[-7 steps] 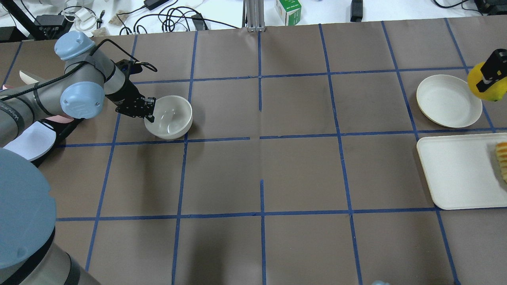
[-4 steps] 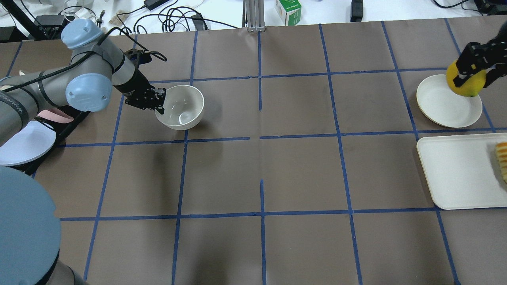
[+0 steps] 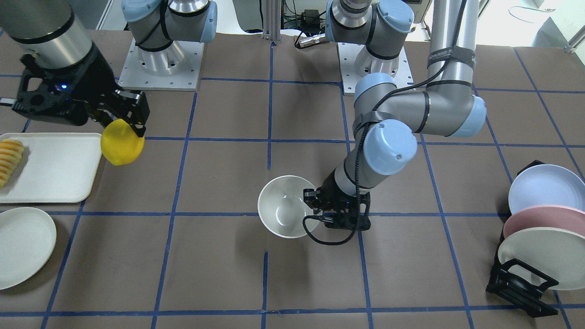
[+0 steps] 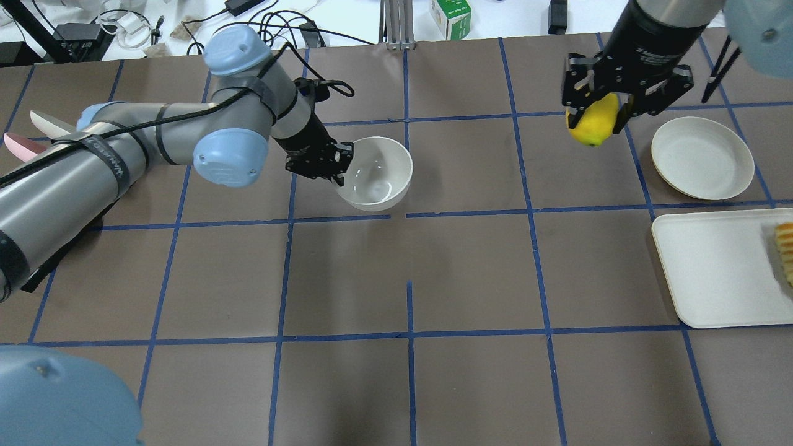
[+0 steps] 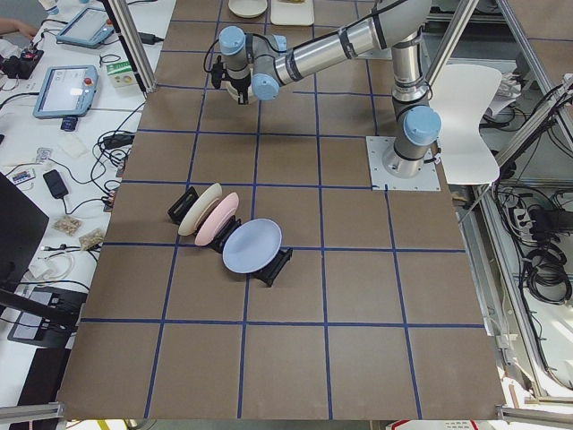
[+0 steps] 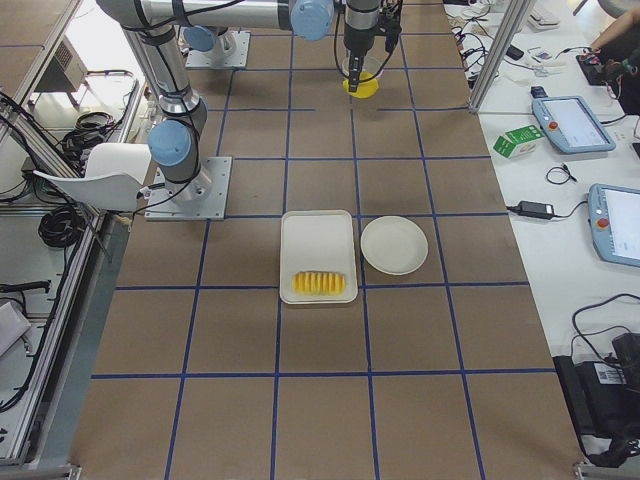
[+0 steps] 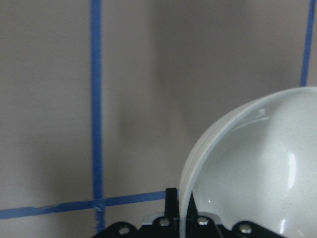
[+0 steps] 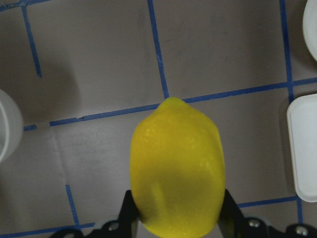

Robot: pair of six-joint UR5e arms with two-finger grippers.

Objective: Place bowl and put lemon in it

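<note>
Holding both parts ready: left gripper [image 4: 339, 172] jaws pinch the bowl [image 4: 378, 176] rim near counter [image 4: 471, 272] centre, mouth up for loading; right gripper [image 4: 593, 121] jaws clamp the lemon [image 4: 585, 133] aloft, well right of it.

brown table [image 4: 471, 272] taped in a blue grid; white bench [image 6: 570, 250] strewn with cables [image 4: 272, 28] alongside; white chair [image 5: 470, 121] behind.

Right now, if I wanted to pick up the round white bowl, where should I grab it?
Grab the bowl by its thin rim, one finger inside and one outside, coming down over the edge. It is deep, round and smooth, probably too wide to squeeze across. The left gripper holds it just that way, on the rim nearest its arm.
</note>
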